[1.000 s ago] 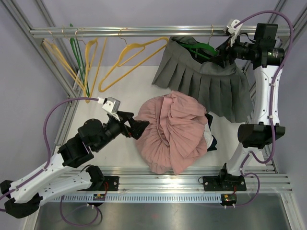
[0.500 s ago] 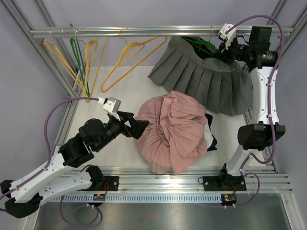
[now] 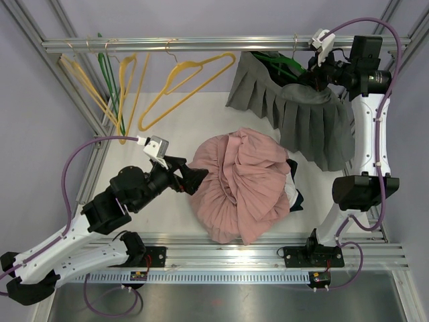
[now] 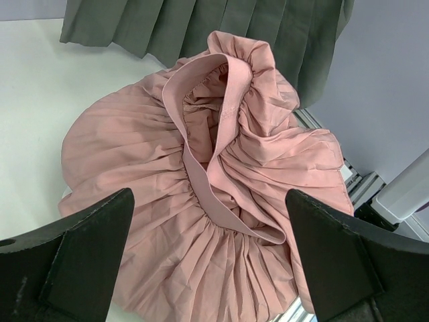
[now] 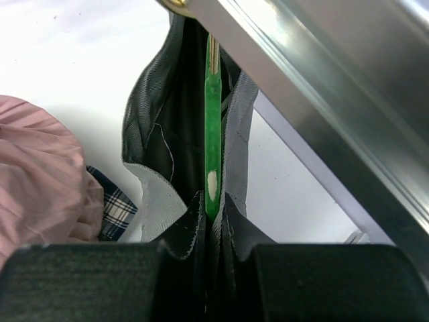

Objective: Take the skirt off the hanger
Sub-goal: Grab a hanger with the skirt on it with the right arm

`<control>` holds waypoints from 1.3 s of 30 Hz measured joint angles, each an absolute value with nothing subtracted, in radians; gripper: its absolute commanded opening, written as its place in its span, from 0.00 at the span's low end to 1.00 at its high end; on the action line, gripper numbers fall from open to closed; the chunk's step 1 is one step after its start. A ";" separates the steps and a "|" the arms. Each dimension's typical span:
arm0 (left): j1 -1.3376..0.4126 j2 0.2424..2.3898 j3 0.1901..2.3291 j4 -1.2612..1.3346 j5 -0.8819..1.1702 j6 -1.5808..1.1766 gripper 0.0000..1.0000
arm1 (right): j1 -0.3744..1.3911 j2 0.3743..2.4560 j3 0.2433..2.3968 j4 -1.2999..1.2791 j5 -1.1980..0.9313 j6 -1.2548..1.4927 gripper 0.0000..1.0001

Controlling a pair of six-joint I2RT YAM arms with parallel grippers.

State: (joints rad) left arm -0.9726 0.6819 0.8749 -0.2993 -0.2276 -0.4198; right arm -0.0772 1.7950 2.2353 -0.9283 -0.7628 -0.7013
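1. Grey pleated skirt (image 3: 301,121) hangs on a green hanger (image 3: 283,67) at the rail (image 3: 167,44): soft, light, drapey.
2. Right end effector (image 3: 314,75) pinches its waistband, jaws narrow; good hold.
3. Left end effector (image 3: 198,180) gapes wide, empty.

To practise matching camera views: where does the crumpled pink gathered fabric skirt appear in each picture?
Top external: the crumpled pink gathered fabric skirt lies at the centre of the picture.
Left wrist: it fills the middle.
Right wrist: a piece shows at the left edge.
Shared landmark: the grey pleated skirt, in all three views.
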 measured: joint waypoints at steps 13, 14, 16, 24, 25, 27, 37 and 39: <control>-0.973 0.650 0.875 -0.306 -0.237 -0.421 0.99 | -0.111 1.763 2.240 -0.984 -0.832 -0.429 0.00; -0.973 0.649 0.875 -0.307 -0.237 -0.423 0.99 | -0.113 1.758 2.240 -0.986 -0.840 -0.400 0.00; -0.973 0.643 0.875 -0.306 -0.237 -0.426 0.99 | -0.119 1.745 2.246 -0.978 -0.860 -0.341 0.00; -0.973 0.636 0.875 -0.306 -0.237 -0.431 0.99 | -0.145 1.683 2.304 -0.912 -0.886 -0.162 0.00; -0.973 0.636 0.875 -0.305 -0.237 -0.432 0.99 | -0.145 1.681 2.313 -0.905 -0.891 -0.154 0.00; -0.973 0.636 0.875 -0.306 -0.237 -0.434 0.99 | -0.145 1.670 2.320 -0.907 -0.901 -0.149 0.00; -0.973 0.623 0.875 -0.313 -0.237 -0.416 0.99 | -0.149 1.631 2.304 -0.941 -0.902 -0.372 0.00; -0.973 0.621 0.879 -0.314 -0.237 -0.398 0.99 | -0.150 1.611 2.304 -0.972 -0.891 -0.449 0.00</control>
